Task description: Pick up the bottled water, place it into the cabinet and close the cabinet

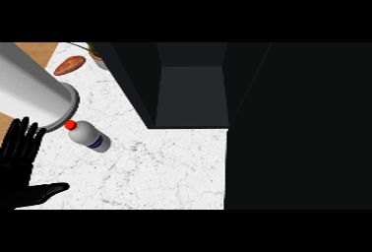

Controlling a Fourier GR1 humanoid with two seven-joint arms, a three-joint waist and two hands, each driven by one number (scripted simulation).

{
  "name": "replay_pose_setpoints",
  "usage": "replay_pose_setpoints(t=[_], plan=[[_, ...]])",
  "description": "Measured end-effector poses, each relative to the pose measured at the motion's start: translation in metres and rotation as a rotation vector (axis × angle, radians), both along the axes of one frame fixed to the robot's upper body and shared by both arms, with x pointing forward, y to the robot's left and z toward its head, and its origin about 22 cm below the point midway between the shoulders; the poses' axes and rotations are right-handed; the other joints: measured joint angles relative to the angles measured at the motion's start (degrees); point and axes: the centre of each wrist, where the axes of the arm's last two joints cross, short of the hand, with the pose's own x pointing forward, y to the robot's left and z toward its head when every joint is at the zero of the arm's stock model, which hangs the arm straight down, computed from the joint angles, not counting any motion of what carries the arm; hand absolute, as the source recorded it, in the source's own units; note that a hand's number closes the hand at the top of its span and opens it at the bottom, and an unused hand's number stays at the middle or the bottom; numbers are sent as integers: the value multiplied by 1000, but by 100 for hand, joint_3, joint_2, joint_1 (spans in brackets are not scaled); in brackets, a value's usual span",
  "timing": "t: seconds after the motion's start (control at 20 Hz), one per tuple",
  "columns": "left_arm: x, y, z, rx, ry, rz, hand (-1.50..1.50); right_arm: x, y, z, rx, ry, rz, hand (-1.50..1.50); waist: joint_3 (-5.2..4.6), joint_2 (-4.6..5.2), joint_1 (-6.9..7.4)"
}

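On the white counter (160, 167) the bottled water (91, 136) stands beside the left hand (20, 162), fingers (22, 138) released.

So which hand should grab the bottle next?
Left, probably. The left hand is open at the view's left edge, just beside the bottle standing on the counter. The right hand isn't in view at all, so it would have farther to come.

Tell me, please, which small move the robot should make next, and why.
Probably bring a hand over to the bottled water and curl round it. The bottle stands on the white counter, red cap up, untouched. The cabinet already stands open. The left hand is open at the view's left edge, holding nothing.
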Motion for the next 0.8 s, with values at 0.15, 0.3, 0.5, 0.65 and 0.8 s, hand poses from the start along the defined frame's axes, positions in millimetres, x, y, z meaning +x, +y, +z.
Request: replay_pose_setpoints(t=[0.15, 0.3, 0.5, 0.65, 0.8], plan=[[12, 8, -15, 2, 19, -1, -150, -2, -3, -5, 6, 5, 1, -150, -2, 1, -9], [20, 16, -27, -7, 51, -2, -150, -5, -5, -10, 14, -3, 5, -150, -1, 1, -14], [30, 25, -47, -36, 85, 9, -150, -9, 0, -10, 15, -4, 7, -150, -2, 3, -22], [39, 30, -59, -63, 113, 18, -150, -13, 1, -7, 19, -5, 11, -150, -3, 6, -32], [38, 30, -75, -96, 134, 14, -150, -13, -2, -9, 24, 1, 9, -150, -5, 6, -24]])
